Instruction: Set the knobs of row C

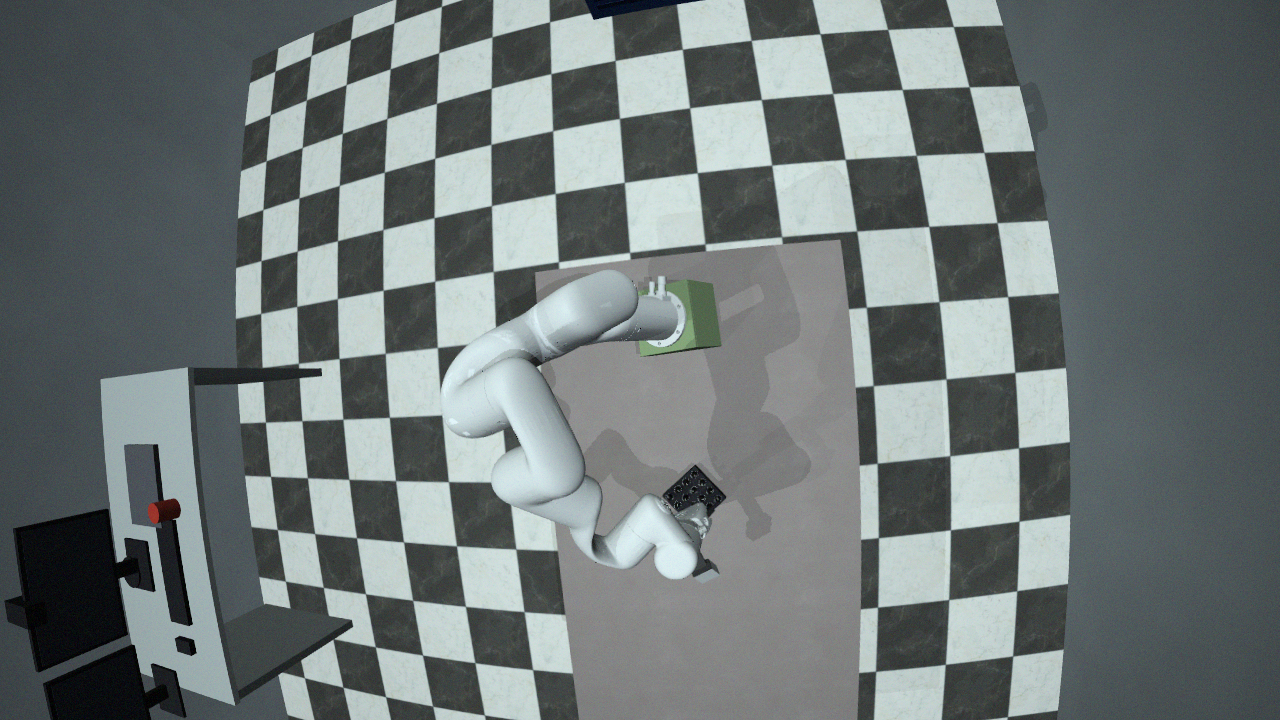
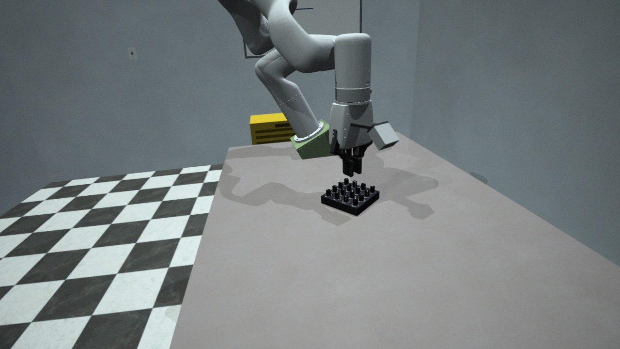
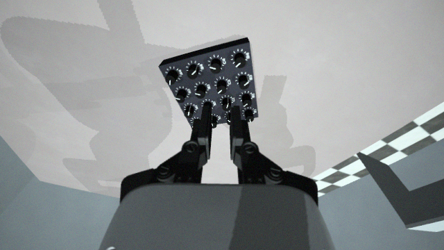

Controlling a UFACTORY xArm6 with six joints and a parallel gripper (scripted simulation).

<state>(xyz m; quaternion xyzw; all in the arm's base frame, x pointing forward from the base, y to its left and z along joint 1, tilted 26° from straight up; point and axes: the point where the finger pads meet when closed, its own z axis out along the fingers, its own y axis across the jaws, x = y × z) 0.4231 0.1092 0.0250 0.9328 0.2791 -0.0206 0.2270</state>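
Note:
The black knob box [image 1: 691,486] [image 2: 350,203] [image 3: 205,52] stands flat on the grey table [image 2: 390,269], its sixteen knobs each carrying a white line. The printed names are too small to read. My gripper [image 1: 699,522] [image 2: 351,170] [image 3: 220,117] hangs straight down a little above the box, clear of the knob tops. Its fingers are drawn in to a narrow gap with nothing between them. In the wrist view the fingertips overlap the two rows of knobs nearest the camera and hide parts of them.
The arm's green base block [image 1: 698,313] [image 2: 312,147] stands on the table behind the box. A yellow crate [image 2: 268,128] sits beyond the table's far edge. A white desk [image 1: 170,528] stands on the checkered floor to the left.

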